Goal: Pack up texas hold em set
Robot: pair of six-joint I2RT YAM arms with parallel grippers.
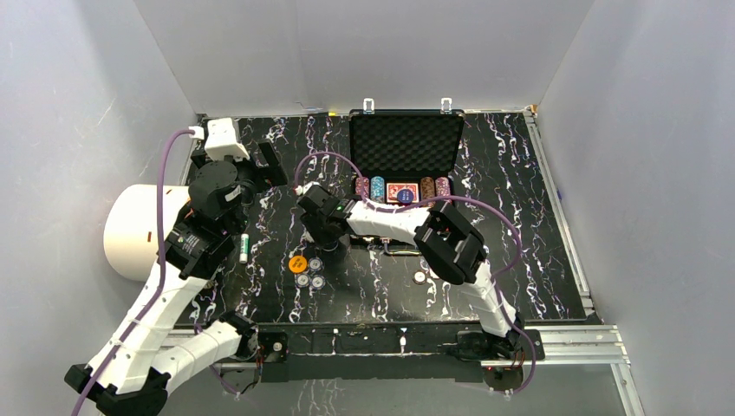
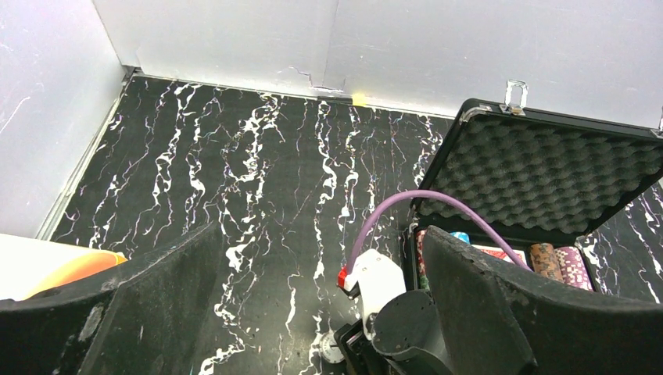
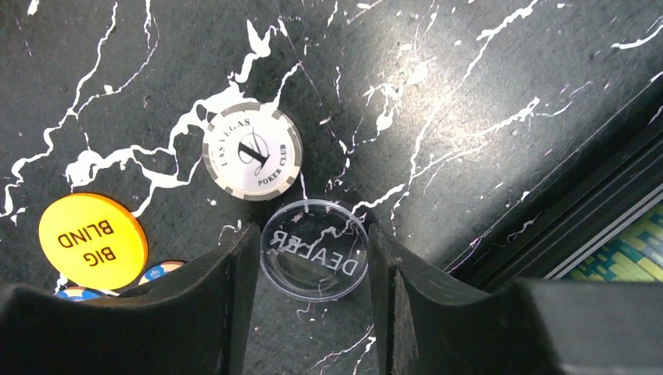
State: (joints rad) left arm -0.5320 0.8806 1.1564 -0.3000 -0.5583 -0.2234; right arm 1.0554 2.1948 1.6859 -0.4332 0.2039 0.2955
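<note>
Right claw straddles dealer button; grey chip just beyond.

Poker set and rig: materials and finish

Items: tabletop, black marble-look sheet with white veining, smooth, low sheen; briefcase, smooth black rim, its lid lined with matt egg-crate foam lining and fitted with bright metal latches; dealer button, clear glossy plastic; Big Blind button, smooth orange-yellow plastic, satin; poker chip, grey and white, matt printed face; right claw, black, matt, finely grained; left claw, the same matt black, scuffed with pale marks; cable, smooth purple plastic sheath; walls, matt white panels.
</note>
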